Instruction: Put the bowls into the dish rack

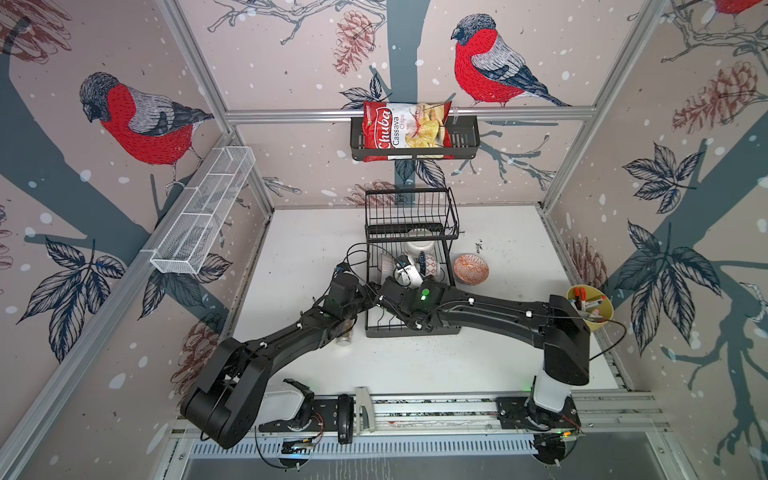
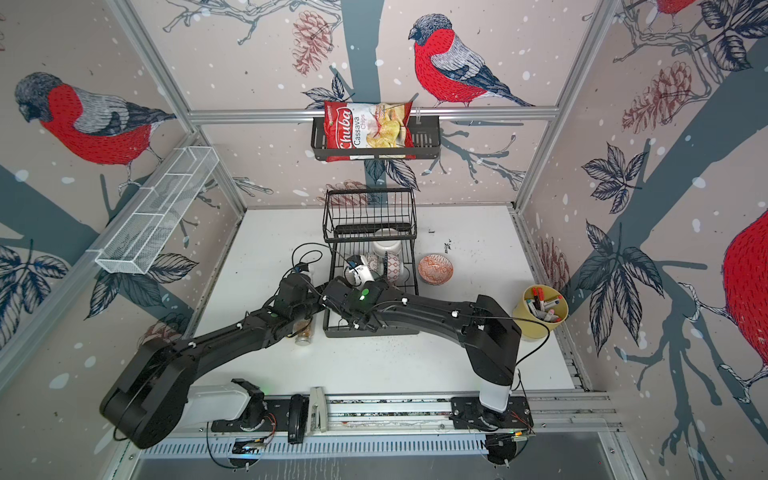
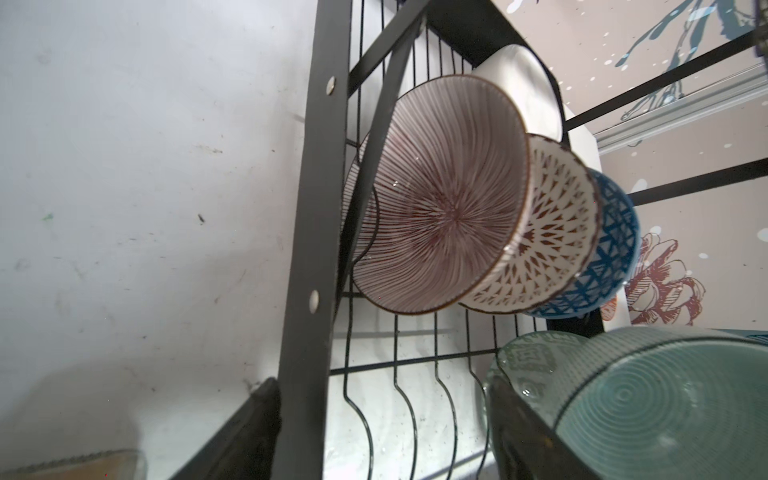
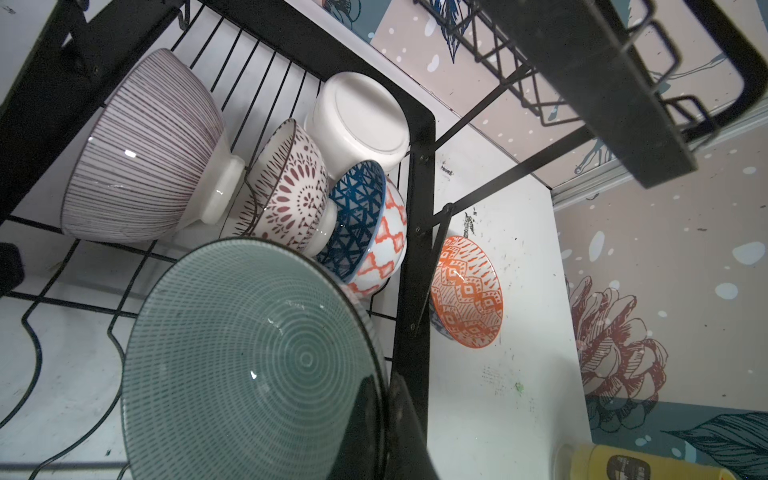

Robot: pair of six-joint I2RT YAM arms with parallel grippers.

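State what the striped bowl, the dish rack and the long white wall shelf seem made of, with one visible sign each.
Striped bowl: probably glazed ceramic; glossy highlights and a thick plain white foot.
Dish rack: apparently metal, matte black coating; thin bent wires and flat screwed bars.
White shelf: seemingly white-coated metal mesh; a fine see-through grid.

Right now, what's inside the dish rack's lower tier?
A striped bowl, brown-patterned bowl, blue-triangle bowl, overturned white bowl and a gripped grey-green bowl. Whatever lies under that one is hidden.
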